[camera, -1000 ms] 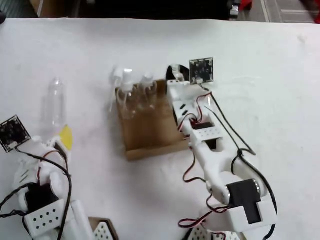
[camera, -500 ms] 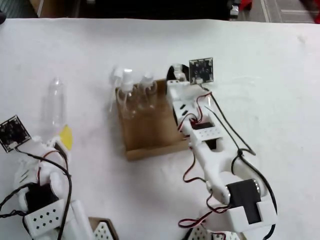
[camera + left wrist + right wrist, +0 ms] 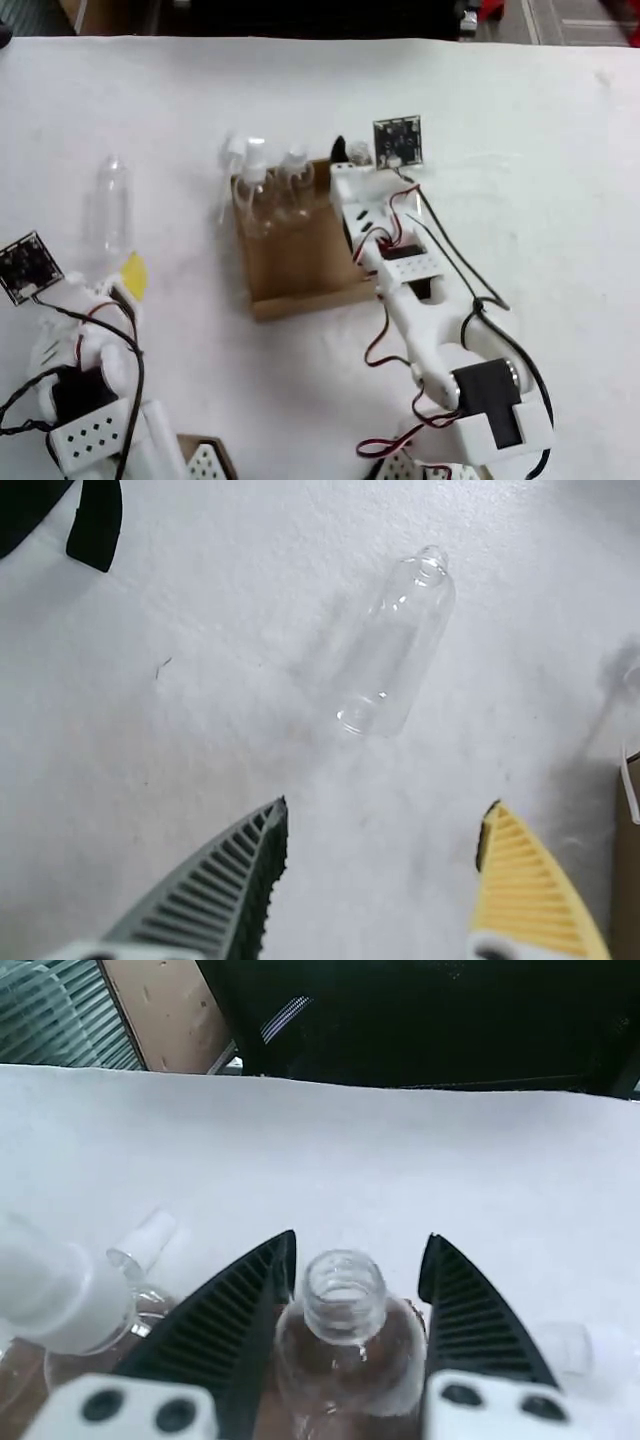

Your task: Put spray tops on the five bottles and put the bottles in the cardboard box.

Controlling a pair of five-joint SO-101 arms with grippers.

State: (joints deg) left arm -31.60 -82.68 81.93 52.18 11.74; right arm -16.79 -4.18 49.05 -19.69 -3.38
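A cardboard box [image 3: 300, 260] lies at the table's middle, with several spray-topped bottles [image 3: 265, 185] standing along its far end. My right gripper [image 3: 342, 155] is at the box's far right corner. In its wrist view the right gripper [image 3: 360, 1243] is open around an upright clear bottle [image 3: 345, 1305] with an open neck and no top, over the cardboard. The topped bottles [image 3: 55, 1300] stand beside it. Another topless clear bottle [image 3: 112, 205] lies on the cloth at the left. My left gripper [image 3: 385, 820] is open just short of that lying bottle [image 3: 395, 660].
White cloth covers the table [image 3: 520, 120]. The box's edge [image 3: 630, 830] shows near my yellow finger [image 3: 520, 890]. A black strap [image 3: 95, 525] lies beyond the lying bottle. Dark furniture stands past the table's far edge [image 3: 420, 1020].
My right gripper has shifted slightly left, towards the box's far corner. The left arm and the lying bottle have stayed put.
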